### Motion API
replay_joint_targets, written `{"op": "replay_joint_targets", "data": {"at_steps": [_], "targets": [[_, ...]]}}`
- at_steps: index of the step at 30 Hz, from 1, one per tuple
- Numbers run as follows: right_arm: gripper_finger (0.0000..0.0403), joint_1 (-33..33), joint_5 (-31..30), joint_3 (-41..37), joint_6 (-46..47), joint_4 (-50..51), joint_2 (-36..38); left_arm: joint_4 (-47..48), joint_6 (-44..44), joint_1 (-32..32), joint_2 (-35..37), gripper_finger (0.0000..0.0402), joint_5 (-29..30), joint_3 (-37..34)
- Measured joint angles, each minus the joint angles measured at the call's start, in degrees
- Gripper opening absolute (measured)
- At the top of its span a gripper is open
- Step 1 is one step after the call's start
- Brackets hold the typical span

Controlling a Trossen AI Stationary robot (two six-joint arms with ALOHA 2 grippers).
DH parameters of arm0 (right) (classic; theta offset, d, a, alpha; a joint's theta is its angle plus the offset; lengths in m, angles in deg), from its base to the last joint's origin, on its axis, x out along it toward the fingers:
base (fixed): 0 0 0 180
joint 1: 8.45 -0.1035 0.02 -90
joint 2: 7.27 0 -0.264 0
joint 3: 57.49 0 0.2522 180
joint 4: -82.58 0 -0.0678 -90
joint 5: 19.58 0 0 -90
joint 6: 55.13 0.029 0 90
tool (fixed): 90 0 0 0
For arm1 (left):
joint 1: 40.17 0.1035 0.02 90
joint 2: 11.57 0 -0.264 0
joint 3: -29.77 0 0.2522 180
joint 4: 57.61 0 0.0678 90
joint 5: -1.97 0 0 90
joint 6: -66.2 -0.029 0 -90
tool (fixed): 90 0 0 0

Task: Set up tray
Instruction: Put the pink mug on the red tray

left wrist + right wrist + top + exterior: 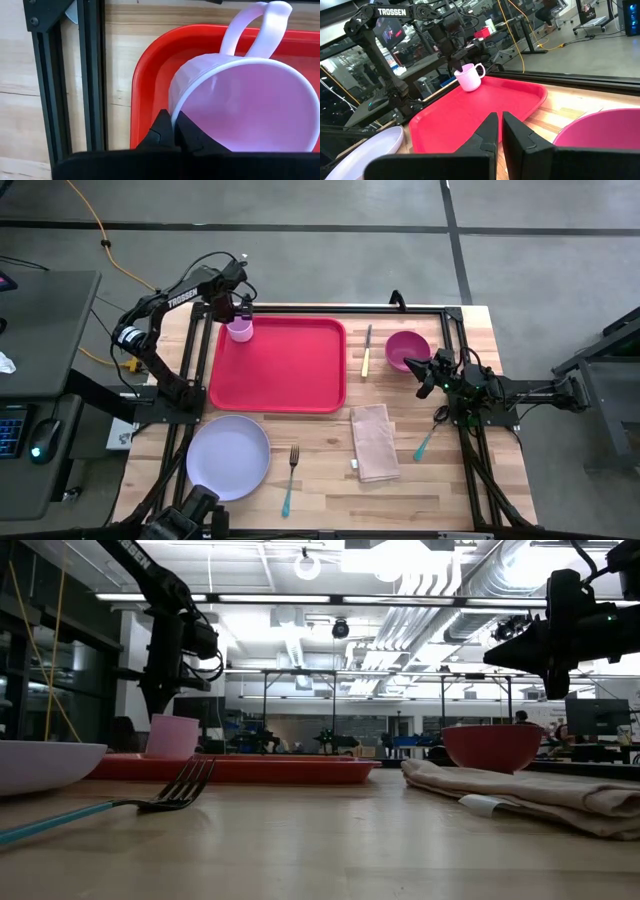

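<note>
1. The table (330,480) carries the red tray (285,370) at upper centre of the high view.
2. A lavender plate (228,457) lies lower left, a folded napkin (374,442) lower centre.
3. A magenta bowl (404,348) sits right of the tray.
4. The left gripper (238,315) is clamped on the rim of a pink mug (240,331) in the tray's upper-left corner.
5. The right gripper (428,372), fingers together, hangs by the bowl.
</note>
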Motion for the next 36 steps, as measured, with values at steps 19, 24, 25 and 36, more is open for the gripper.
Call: {"op": "replay_joint_targets", "data": {"at_steps": [19,24,25,36], "targets": [[0.0000,0.0,0.2,0.0,0.1,0.0,0.0,0.9,-1.3,0.0,0.0,0.0029,0.2,0.0],[0.0000,0.0,0.2,0.0,0.1,0.0,0.0,1.0,-1.5,0.0,0.0,0.0030,0.0,0.0],[0.0000,0.0,0.2,0.0,0.1,0.0,0.0,1.0,-1.6,0.0,0.0,0.0031,-0.1,0.0],[0.0000,0.0,0.2,0.0,0.1,0.0,0.0,1.3,-2.3,0.0,0.0,0.0032,-0.5,0.0]]}}
